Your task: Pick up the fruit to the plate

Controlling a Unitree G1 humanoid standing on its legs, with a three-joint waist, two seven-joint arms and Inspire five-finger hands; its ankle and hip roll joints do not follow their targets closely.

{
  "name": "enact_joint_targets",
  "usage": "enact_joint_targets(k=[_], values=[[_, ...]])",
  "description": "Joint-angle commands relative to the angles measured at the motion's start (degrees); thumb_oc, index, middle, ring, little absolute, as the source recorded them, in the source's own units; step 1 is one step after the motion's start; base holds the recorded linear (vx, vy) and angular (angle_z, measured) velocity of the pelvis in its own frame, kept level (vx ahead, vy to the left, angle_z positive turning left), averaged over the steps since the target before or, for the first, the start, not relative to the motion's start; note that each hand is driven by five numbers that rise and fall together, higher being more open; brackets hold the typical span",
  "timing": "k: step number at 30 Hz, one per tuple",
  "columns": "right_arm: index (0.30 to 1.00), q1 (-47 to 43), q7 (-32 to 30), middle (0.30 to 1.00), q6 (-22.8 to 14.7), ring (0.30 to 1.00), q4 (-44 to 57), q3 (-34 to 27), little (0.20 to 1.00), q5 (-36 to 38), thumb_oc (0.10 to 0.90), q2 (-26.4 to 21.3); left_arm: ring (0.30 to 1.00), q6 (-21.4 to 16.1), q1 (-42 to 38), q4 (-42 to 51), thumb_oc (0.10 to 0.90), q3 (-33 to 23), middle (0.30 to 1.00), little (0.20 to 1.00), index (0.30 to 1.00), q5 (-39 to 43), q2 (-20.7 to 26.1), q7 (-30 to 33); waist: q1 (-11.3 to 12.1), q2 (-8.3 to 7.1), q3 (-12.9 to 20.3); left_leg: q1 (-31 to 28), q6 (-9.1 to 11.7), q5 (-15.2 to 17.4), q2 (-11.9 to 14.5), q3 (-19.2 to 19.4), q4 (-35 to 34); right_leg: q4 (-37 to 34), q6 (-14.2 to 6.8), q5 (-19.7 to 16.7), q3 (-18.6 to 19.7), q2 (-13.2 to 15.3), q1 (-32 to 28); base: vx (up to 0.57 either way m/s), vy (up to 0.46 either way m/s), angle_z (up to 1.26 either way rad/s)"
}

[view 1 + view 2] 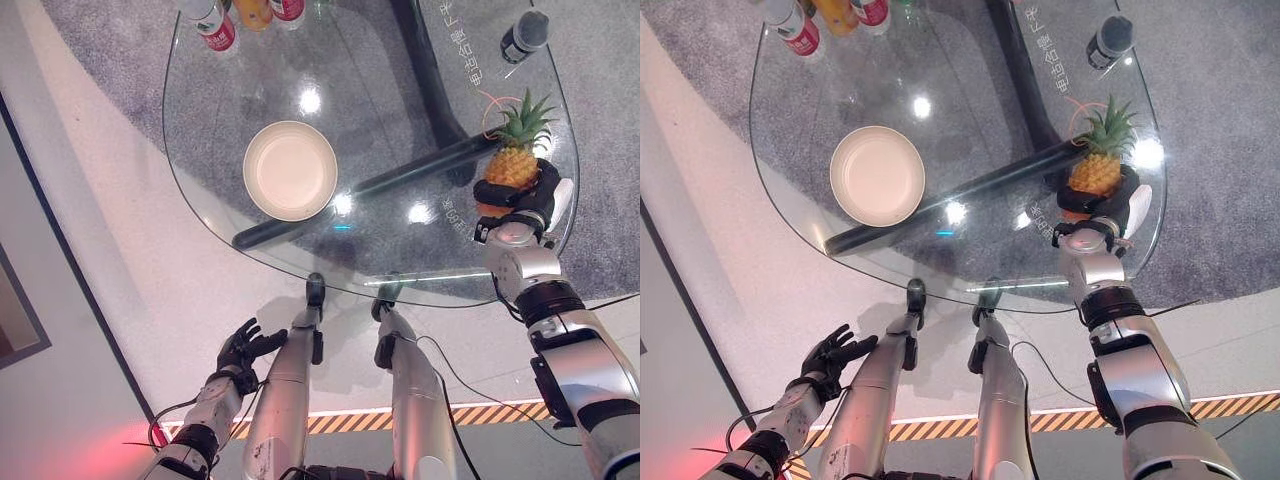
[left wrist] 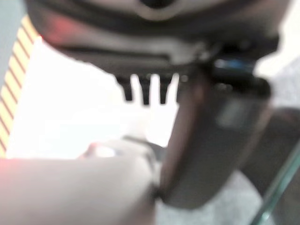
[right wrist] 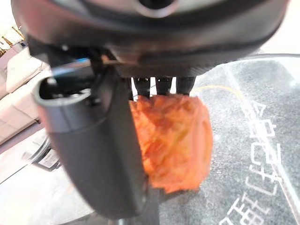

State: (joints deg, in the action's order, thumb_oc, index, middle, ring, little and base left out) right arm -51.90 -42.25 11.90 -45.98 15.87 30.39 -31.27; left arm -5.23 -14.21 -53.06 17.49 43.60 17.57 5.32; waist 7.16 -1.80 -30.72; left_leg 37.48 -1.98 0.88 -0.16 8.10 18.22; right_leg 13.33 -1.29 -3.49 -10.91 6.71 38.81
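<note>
Pineapple is standing upright near the right edge of the glass table, green crown pointing away from the robot, and the right hand is wrapping it: dark fingers are curling round the lower part of the orange body, with the dark thumb lying across its near side and the white cover on the back of the hand nearer the table rim. In the right wrist view the fruit's rough orange skin is pressing close against the fingers, thumb alongside. Whether the base is touching the glass or just lifting clear, I cannot tell.

Handling, as a judgement: the fruit is looking stiff and fairly heavy for its size, top-heavy under the leaves, with a scaly rind that is giving good friction. Holding low and round the body, as the hand is doing, is seeming the sound choice; the crown is looking a poor handle. Tipping is the risk if the hold is sitting too low.

Outward from there: the cream plate is lying empty toward the table's left-centre, well apart from the fruit, so a sideways carry is waiting. Bottles are clustering at the far left edge, and one dark bottle is standing at the far right.

Left hand is hanging off the table, low beside the robot, fingers spread and holding nothing.
</note>
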Motion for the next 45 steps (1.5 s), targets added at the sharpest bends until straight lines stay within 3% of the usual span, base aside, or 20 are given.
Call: enact_joint_targets(k=[1,13,20,29,35,45], values=[[0.3,-0.1,3.7,0.3,0.6,0.3,1.5,2.5,0.2,2.8,0.1,0.2,0.9,0.8,5.5,-0.4,0.8,2.9,0.9,0.9,0.9,0.0,-0.6,0.2,1.5,3.08,0.9,1.2,0.3,0.3,-4.3,-3.1,-0.4,4.8,-1.7,0.6,-3.0,-1.1,0.4,0.0,0.0,0.0],[0.3,1.3,4.3,0.3,-0.9,0.3,2.8,1.8,0.2,4.4,0.1,0.5,0.9,-3.3,5.8,0.8,0.8,1.7,0.9,0.9,0.9,1.8,-0.5,0.5,1.5,3.11,0.9,-0.3,0.2,0.4,-4.1,-2.8,-0.7,4.9,-1.8,1.0,-3.0,-1.2,-0.9,0.0,0.001,0.01],[0.3,4.2,4.1,0.3,-3.9,0.3,9.7,-0.1,0.2,4.2,0.1,1.4,0.9,-6.8,6.2,3.1,0.8,-0.5,0.9,0.9,0.9,2.9,0.1,2.5,1.1,2.75,0.9,-2.8,0.4,0.5,-3.5,-2.2,-1.4,5.4,-1.9,1.9,-3.1,-1.2,-2.9,0.0,-0.004,0.0],[0.3,12.6,5.0,0.3,-8.0,0.3,26.4,-4.3,0.2,0.3,0.1,4.9,0.9,-13.6,7.2,10.3,0.8,-4.6,0.9,0.9,0.9,3.1,1.0,7.0,0.0,2.01,0.9,-7.5,0.4,0.7,-2.4,-1.2,-2.9,5.9,-2.0,3.4,-2.9,-1.6,-6.7,-0.02,-0.03,0.0],[0.3,17.6,11.2,0.3,-11.7,0.3,38.6,-4.9,0.2,-5.3,0.1,8.2,0.9,-16.9,7.5,19.4,0.8,-7.4,0.9,0.9,0.9,2.0,1.7,9.6,-0.6,1.8,0.9,-10.4,0.4,0.7,-1.7,-0.5,-3.5,6.0,-1.9,4.5,-2.9,-1.7,-9.5,-0.02,-0.026,-0.04],[0.3,23.1,24.6,0.3,-17.5,0.3,50.0,-3.7,0.2,-10.3,0.1,10.4,0.9,-17.2,9.2,38.3,0.8,-8.7,0.9,0.9,0.9,4.2,3.7,8.9,-0.5,1.64,0.9,-12.8,0.0,0.8,-1.6,-0.3,-3.4,6.1,-1.8,5.2,-4.2,-0.9,-12.6,-0.01,-0.028,0.0]])
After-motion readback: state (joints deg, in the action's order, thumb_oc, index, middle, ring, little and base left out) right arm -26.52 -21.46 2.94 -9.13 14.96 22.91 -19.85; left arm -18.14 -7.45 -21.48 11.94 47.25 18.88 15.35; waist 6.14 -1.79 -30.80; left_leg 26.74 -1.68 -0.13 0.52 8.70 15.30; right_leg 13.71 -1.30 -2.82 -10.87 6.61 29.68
